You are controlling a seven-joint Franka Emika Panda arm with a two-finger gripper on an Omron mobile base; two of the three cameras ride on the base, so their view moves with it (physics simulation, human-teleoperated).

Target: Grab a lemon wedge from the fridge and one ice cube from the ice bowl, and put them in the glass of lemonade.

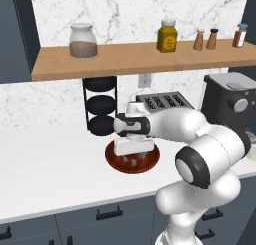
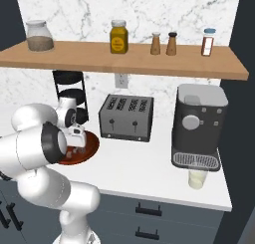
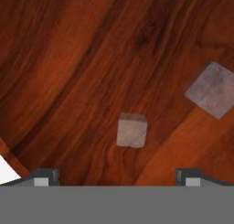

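From the left base view the gripper (image 1: 132,155) hangs straight down into the ice bowl (image 1: 151,161), which sits on the white counter (image 1: 45,164) in front of the black three-tier rack (image 1: 101,105), and I judge the arm is set there to take one cube; its fingers stand well apart with nothing between them; inside the bowl a few pale lumps show, too small to count here; on the wooden shelf (image 1: 125,59) I count one glass jar (image 1: 83,40), one yellow jar (image 1: 167,36) and three small shakers, with one toaster (image 1: 164,101) behind the bowl. From the right base view the bowl (image 2: 92,146) lies half hidden behind the arm's elbow, just beside the toaster (image 2: 126,117); the glass of lemonade (image 2: 197,178) stands in front of the one coffee machine (image 2: 198,126), well apart from the bowl, so a cube will have to be carried across; the shelf again holds two jars and three shakers. In the hand view two fingertips (image 3: 42,177) rise wide at the bottom edge, empty; two ice cubes rest on the reddish wood, one ice cube (image 3: 131,130) lying roughly midway between the tips, likely the target, and a second cube (image 3: 213,89) off to the upper right.
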